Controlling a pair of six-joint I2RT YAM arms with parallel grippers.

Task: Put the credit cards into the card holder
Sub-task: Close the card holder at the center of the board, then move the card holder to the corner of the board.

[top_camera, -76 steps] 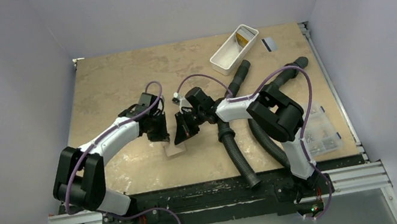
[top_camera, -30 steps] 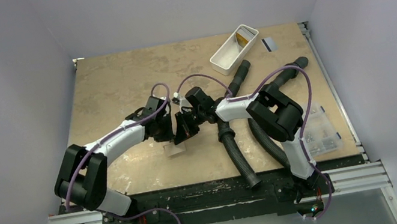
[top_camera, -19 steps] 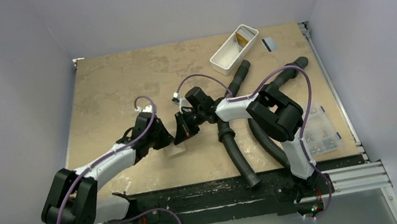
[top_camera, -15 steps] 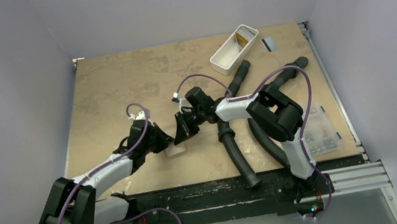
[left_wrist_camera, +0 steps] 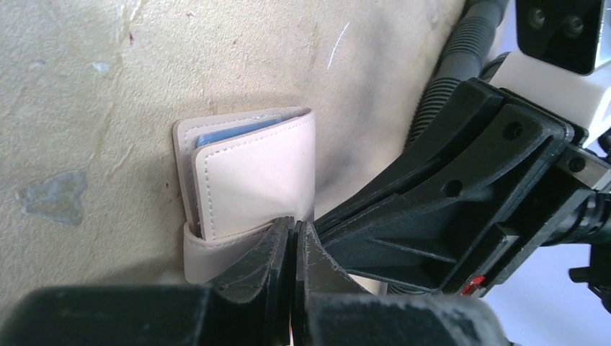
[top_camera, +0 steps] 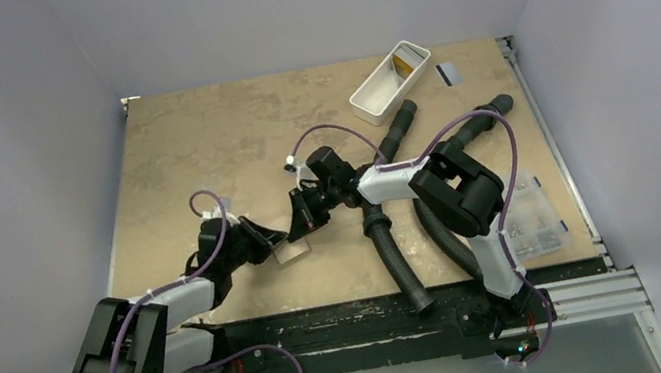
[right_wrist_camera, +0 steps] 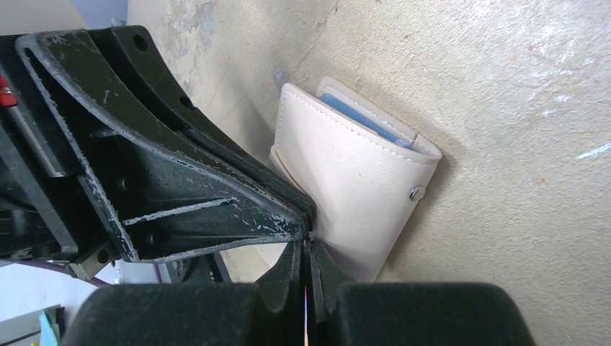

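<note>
The tan-beige card holder point(top_camera: 292, 251) lies folded shut on the table, with the edge of a light blue card point(left_wrist_camera: 238, 132) showing between its leaves; the blue edge also shows in the right wrist view point(right_wrist_camera: 364, 119). My left gripper point(left_wrist_camera: 294, 227) is shut, its tips at the holder's near edge by the strap. My right gripper point(right_wrist_camera: 306, 245) is shut, its tips meeting the left fingers point(right_wrist_camera: 180, 187) over the holder point(right_wrist_camera: 353, 187). From above, the left gripper point(top_camera: 267, 241) and right gripper point(top_camera: 299, 232) flank the holder. An orange-tan card point(top_camera: 404, 63) sits in the white tray.
The white tray point(top_camera: 382, 92) stands at the back right, with a pale card with a dark stripe point(top_camera: 450, 73) on the table beside it. Black corrugated hoses point(top_camera: 399, 256) run under the right arm. A clear compartment box point(top_camera: 535, 218) sits at the right edge.
The left arm has folded down and back toward the near left, its gripper turning while its tips stay by the holder. The right arm has hardly moved.
</note>
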